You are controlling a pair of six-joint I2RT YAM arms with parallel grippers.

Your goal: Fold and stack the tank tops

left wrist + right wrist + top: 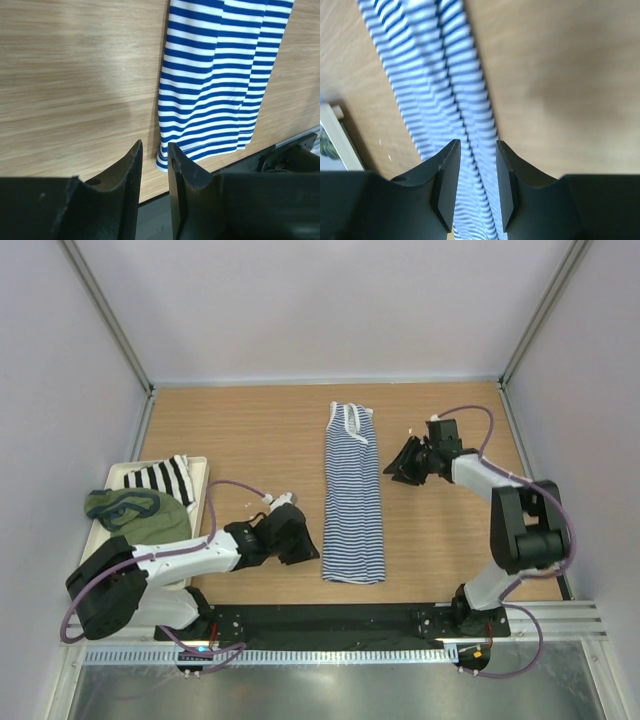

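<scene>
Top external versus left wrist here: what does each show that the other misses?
Only top external: the whole striped tank top folded into a long strip, the olive top on the tray, and the right gripper. Only left wrist: the left gripper slightly parted, holding nothing, and the hem stitching up close. Both: the striped tank top's near end on the wooden table.

surface: wooden table [250, 430] | on it: striped tank top [353, 500], white tray [200, 468]
</scene>
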